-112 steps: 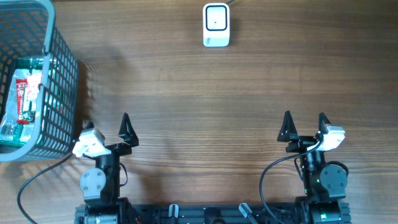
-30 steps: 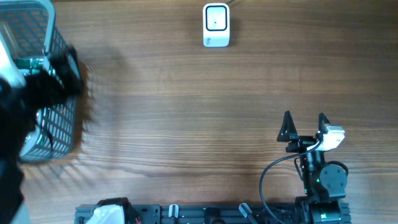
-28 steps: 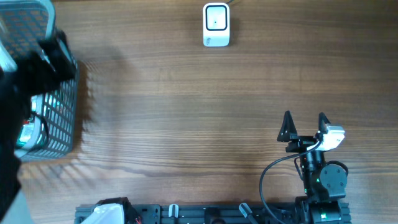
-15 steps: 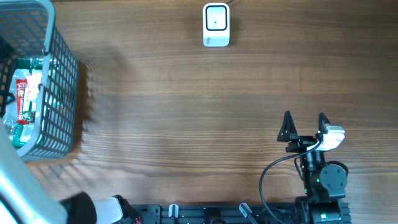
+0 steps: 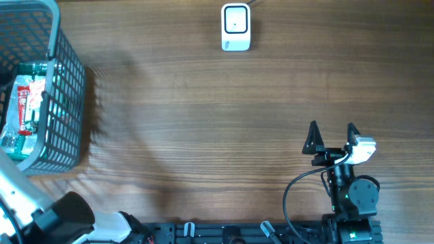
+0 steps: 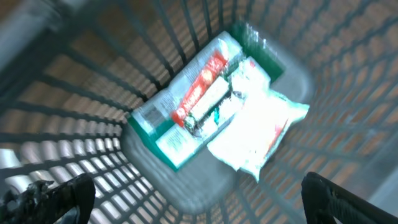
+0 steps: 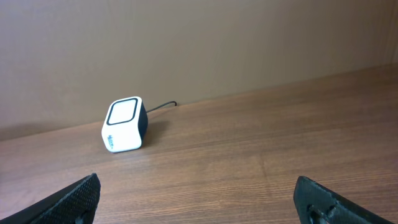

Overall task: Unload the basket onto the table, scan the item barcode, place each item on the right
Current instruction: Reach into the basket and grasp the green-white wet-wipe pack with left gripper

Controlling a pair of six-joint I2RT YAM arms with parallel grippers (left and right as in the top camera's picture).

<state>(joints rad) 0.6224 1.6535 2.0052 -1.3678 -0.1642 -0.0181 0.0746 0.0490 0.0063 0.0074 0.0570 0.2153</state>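
Wooden table (image 5: 203, 122), tan wall (image 7: 186, 37); left end effector (image 6: 193, 199) and right end effector (image 5: 331, 129) gape empty.

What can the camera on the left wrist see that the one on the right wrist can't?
Only the left wrist view looks down into the basket, where a green and red packet lies next to a shiny white packet. Only the right wrist view shows the white scanner with its cable, standing on the wooden table. Both show their own dark fingers, the left fingers and the right fingers, spread wide at the bottom corners and holding nothing.
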